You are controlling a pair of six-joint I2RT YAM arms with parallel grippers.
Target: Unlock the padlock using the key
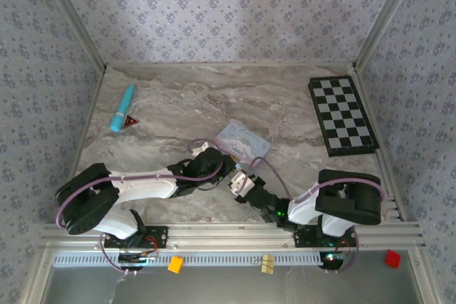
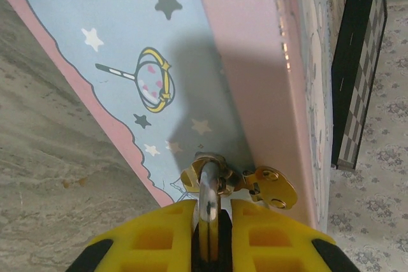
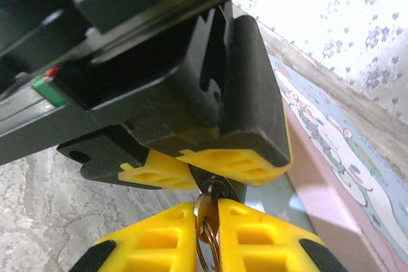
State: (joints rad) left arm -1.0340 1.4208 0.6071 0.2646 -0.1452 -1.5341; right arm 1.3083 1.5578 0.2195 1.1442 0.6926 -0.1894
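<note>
- Tin (image 1: 244, 140), pale blue and pink, lies mid-counter (image 1: 178, 97), a little toward the near edge. Both arms meet at its near side.
- Padlock (image 2: 208, 186): small; the metal shackle passes through the brass hasp (image 2: 271, 186) on the tin's pink edge, and the dark body points away from the tin.
- Left hand (image 2: 213, 208): pressed together on the padlock, 1 yellow finger on each side of the body.
- Right hand (image 3: 208, 211): pinching the key (image 3: 204, 218) by its bow, with a wire ring hanging below. The key tip meets the dark end of the padlock, which sits between the left hand's fingers (image 3: 236, 164).
- Cannot tell whether the key is fully seated in the keyway or only at its mouth.
- Judged step: key is at or in the lock; the turn is not yet done.
- Risk 1: a flat key bow in a 2-finger pinch may slip or rotate in the pads when torque is applied, so the hand turns and the key does not.
- Risk 2: the padlock may twist in the left hand, since the shackle pivots freely in the hasp.
- Risk 3: turning a half-inserted key may jam it or pop it out.
- Risk 4: the 2 hands' fingertips sit nearly touching, so wrist roll could knock them together or drag the light tin.
</note>
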